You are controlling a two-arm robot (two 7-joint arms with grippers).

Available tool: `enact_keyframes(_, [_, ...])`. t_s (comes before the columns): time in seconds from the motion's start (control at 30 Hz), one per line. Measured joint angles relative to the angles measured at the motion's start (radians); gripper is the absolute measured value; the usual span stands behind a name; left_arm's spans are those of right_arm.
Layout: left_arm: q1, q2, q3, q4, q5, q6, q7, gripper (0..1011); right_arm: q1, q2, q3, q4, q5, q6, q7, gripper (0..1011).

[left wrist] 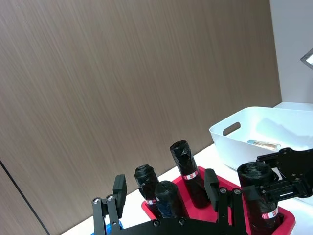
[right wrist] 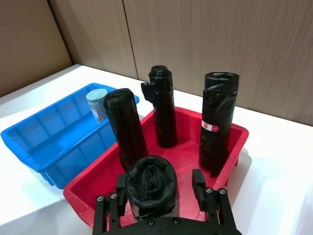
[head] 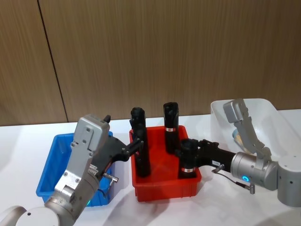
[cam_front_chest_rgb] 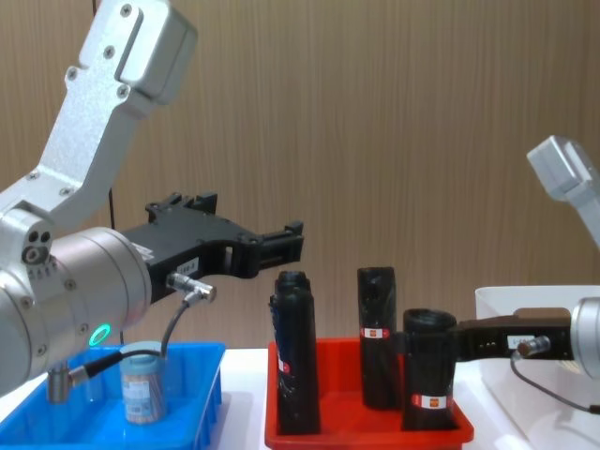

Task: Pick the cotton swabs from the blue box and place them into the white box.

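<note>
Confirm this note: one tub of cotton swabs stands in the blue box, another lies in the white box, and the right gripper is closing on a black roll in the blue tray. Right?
One slip: the black roll that the right gripper is closing on stands in the red tray, as the head view shows. The rest holds: one tub of cotton swabs stands in the blue box, and another lies in the white box.

Bright, even indoor light, soft shadows beneath the trays on the white table [head: 155, 212], everything sharp.

Counter [head: 28, 134]: white, running along the wood wall
Robot's left: blue box [head: 49, 162] sits flat here
Middle: red tray [head: 162, 186], just beside it
Robot's right: white box [head: 268, 117] standing
</note>
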Motion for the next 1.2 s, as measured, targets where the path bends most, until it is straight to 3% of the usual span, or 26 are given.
enact_keyframes(0.23, [0.0,0.0,0.0,0.0,0.0,0.0,0.0,1004,0.005,-0.004,-0.009,0.002,-0.001,0.003,0.011,647])
enact_keyframes(0.37, [0.0,0.0,0.0,0.0,0.0,0.0,0.0,1004,0.005,-0.004,-0.012,0.0,-0.001,0.005,0.015,486])
enact_keyframes(0.67, [0.0,0.0,0.0,0.0,0.0,0.0,0.0,1004,0.001,-0.003,-0.017,-0.022,0.003,0.009,0.017,418])
enact_keyframes(1.2, [0.0,0.0,0.0,0.0,0.0,0.0,0.0,1004,-0.019,0.021,-0.005,-0.142,0.011,0.022,-0.018,352])
